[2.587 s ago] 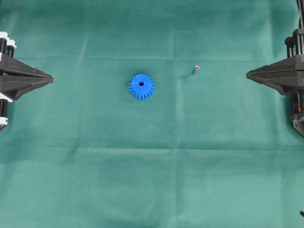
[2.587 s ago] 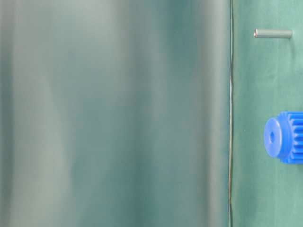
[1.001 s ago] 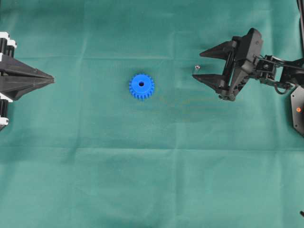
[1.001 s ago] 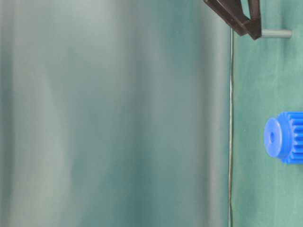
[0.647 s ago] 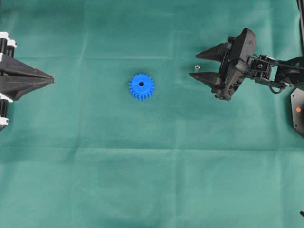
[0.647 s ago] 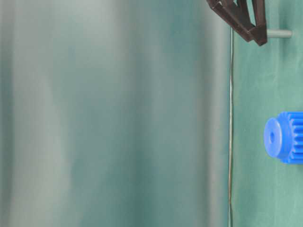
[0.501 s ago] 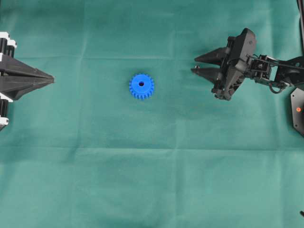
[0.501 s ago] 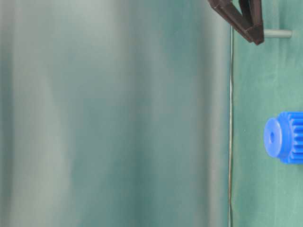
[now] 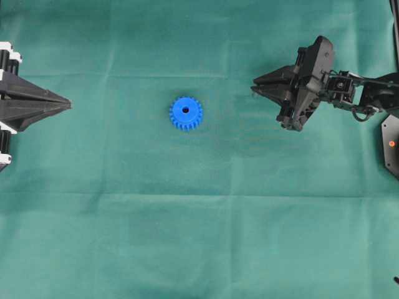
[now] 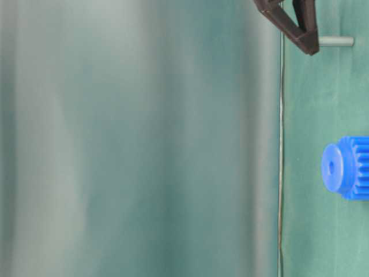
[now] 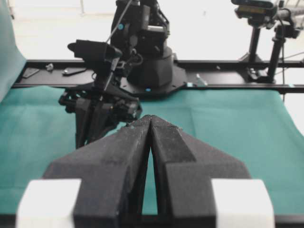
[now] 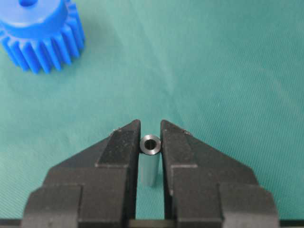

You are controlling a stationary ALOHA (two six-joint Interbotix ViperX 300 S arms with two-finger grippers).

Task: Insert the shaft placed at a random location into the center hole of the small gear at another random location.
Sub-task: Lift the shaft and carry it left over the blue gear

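The small gear [image 9: 185,113] is bright blue and lies flat on the green cloth, its dark center hole [image 9: 185,110] facing up. My right gripper [image 9: 254,87] reaches in from the right, well to the gear's right. In the right wrist view the shaft [image 12: 151,145], a short silver pin with a shiny ring end, stands between the black fingers [image 12: 118,147], which press on both its sides; the right gripper [image 12: 150,128] is shut on it. From overhead the shaft is hidden by the fingers. My left gripper [image 9: 65,104] rests shut and empty at the left edge.
Green cloth [image 9: 199,237] covers the whole table. The table-level view shows the shaft [image 10: 337,41] behind a right finger [image 10: 305,37], with the gear [image 10: 345,167] lower down. The right arm [image 11: 102,109] shows beyond the left gripper [image 11: 150,119].
The right gripper's fingers have closed from wide open onto the shaft. The arm has moved well left and down to the table. The gear and the left arm have not moved.
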